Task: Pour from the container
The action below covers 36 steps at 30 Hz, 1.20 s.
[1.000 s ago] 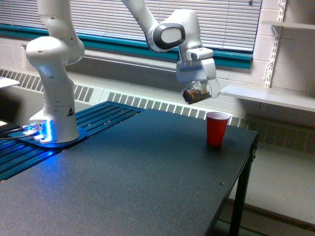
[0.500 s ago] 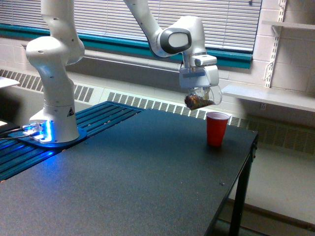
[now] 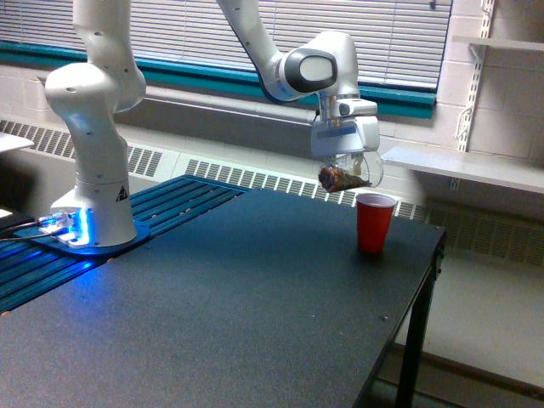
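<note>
Pincer [image 3: 346, 166] grasps tilted container [image 3: 344, 176] above dark table [image 3: 238, 297], near window blinds [image 3: 374, 34]

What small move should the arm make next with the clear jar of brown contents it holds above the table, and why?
Probably keep tilting, easing slightly toward the exterior view's right. The gripper holds the small clear rounded jar tipped, brown contents gathered low, just above and left of the red plastic cup. Nothing visibly falls yet, and the jar's mouth seems to be over the cup's rim.
</note>
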Available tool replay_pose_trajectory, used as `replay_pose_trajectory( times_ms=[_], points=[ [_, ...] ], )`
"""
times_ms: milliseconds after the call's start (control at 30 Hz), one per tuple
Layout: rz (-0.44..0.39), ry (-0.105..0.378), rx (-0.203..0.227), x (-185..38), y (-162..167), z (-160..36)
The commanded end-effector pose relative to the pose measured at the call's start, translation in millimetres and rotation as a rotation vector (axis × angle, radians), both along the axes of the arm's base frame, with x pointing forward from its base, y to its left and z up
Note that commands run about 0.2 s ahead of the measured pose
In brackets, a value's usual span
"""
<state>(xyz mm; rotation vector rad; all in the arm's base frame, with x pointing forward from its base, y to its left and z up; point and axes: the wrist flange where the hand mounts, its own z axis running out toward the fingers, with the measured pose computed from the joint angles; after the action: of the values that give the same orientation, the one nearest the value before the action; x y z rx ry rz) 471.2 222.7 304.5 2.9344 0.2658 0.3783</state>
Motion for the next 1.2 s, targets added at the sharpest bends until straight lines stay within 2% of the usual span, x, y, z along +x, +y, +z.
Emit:
replay_pose_trajectory(
  times_ms=[33, 733, 1200],
  points=[
    [-0.012, -0.002, -0.009, -1, 11, 1.4],
    [0.026, 0.042, -0.091, 1, 20, 2.2],
    [0.045, 0.069, -0.125, 7, 26, 2.7]
  ],
)
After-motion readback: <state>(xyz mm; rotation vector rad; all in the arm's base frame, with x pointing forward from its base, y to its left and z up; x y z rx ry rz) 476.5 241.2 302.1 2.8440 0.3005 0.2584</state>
